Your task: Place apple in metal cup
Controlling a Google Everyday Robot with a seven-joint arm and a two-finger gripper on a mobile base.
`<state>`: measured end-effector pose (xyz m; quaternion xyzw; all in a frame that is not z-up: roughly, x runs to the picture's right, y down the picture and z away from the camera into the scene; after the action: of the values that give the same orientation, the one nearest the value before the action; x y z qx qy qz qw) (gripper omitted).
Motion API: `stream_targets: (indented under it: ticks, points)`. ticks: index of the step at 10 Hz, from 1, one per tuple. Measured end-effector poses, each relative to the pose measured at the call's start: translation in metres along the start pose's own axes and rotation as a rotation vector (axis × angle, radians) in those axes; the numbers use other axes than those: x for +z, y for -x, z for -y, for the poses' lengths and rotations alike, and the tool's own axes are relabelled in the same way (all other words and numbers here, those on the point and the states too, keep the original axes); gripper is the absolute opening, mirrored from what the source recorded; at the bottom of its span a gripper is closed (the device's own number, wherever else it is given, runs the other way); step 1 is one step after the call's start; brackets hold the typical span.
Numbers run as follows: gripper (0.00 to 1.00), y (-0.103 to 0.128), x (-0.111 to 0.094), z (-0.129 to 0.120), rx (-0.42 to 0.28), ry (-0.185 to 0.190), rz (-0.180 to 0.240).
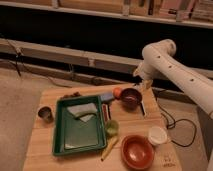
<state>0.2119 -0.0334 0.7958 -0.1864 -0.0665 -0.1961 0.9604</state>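
Note:
The apple is a small orange-red fruit on the wooden table, touching the left side of a dark red bowl. The metal cup stands upright near the table's left edge, left of the green tray. My gripper hangs at the end of the white arm, above the table's far right edge. It is just right of and behind the dark red bowl, well apart from the apple and far from the metal cup.
A pale cloth lies in the green tray. A yellow-green round thing, an orange bowl, a white cup, a blue object and a yellow stick are also on the table. A black cable hangs off the right.

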Motion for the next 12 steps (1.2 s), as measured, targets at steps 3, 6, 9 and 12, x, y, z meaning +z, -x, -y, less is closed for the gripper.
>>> stream_targets:
  ticks: [3,6,9,12]
  points:
    - [0.65,0.012,0.009,0.012,-0.026,-0.01,-0.016]
    - [0.65,0.004,0.01,0.016,-0.038,-0.017,-0.009]
    - [0.65,0.01,0.02,0.018,-0.048,-0.025,0.01]
    - [0.65,0.009,0.023,0.022,-0.066,-0.037,0.006]
